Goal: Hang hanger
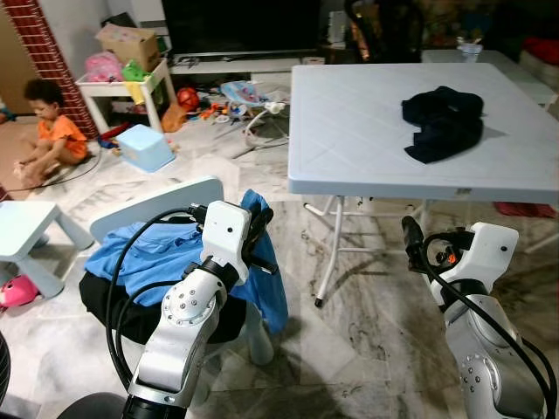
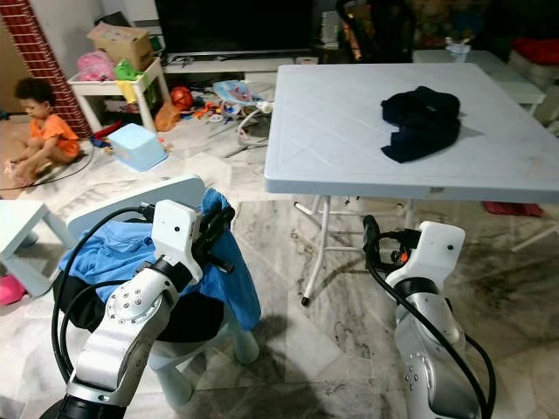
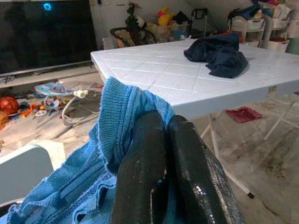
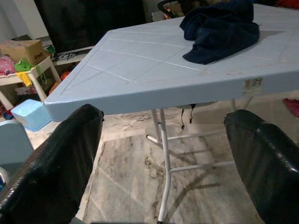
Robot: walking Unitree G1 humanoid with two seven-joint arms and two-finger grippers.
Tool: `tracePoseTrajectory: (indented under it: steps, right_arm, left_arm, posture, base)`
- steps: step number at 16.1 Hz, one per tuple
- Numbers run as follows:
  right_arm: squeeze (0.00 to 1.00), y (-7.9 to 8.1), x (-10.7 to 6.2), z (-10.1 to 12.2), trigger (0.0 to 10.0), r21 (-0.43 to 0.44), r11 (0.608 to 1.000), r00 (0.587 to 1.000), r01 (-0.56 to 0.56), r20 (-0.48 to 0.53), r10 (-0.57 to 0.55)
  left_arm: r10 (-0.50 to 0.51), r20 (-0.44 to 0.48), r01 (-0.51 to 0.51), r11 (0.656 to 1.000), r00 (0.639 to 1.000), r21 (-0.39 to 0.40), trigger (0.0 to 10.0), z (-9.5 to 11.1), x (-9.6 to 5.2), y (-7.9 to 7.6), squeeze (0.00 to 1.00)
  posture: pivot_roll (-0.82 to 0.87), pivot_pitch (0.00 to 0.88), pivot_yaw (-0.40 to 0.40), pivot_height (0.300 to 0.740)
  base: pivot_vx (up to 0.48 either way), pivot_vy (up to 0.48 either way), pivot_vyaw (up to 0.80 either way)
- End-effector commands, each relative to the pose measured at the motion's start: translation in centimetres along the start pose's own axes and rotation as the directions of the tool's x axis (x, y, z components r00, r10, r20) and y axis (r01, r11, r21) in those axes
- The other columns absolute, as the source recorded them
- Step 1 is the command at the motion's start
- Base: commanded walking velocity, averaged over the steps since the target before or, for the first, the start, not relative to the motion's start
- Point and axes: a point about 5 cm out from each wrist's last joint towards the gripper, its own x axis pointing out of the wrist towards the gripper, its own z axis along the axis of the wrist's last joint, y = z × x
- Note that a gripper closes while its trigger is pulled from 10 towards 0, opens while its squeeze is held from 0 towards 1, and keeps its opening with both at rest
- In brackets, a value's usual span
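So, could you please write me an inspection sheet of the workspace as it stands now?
Surface: white folding table, bare except for one garment.
Job's things: no hanger seen; blue shirt draped over a small chair, with dark clothes under it.
Clutter: dark cloth bunched on the table; toys and a blue box on the floor.
Hands: left hand shut on the blue shirt; right hand open, low in front of the table edge, holding nothing.
Cables: black cables looped along both arms.
Surroundings: marble floor, TV, a person sitting on the floor.
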Motion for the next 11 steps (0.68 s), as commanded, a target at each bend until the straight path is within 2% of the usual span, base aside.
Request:
tracePoseTrajectory:
  steps: [1, 5, 11]
  right_arm:
    - [0.0, 0.05, 0.06, -0.02, 10.0, -0.008, 1.0, 1.0, 0.001, 0.005, -0.001]
    - [0.0, 0.12, 0.07, -0.02, 10.0, -0.011, 1.0, 1.0, -0.001, 0.005, 0.001]
    - [0.0, 0.19, 0.16, -0.02, 10.0, -0.01, 1.0, 1.0, -0.005, 0.005, 0.005]
  left_arm:
    - [-0.008, 0.012, 0.008, 1.0, 1.0, -0.005, 10.0, 0.46, 0.15, 0.0, 0.0]
    - [-0.014, 0.013, 0.014, 1.0, 1.0, -0.008, 10.0, 0.51, 0.3, -0.12, 0.0]
    - [-0.02, 0.016, 0.02, 1.0, 1.0, -0.002, 10.0, 0.56, 0.46, -0.12, 0.0]
  posture:
    - [-0.14, 0.0, 0.057, 0.74]
    - [-0.14, 0.0, 0.057, 0.74]
    - [-0.14, 0.0, 0.06, 0.74]
  base:
    - [0.0, 0.0, 0.0]
    - [0.0, -0.33, 0.0]
    - [0.0, -0.443, 0.0]
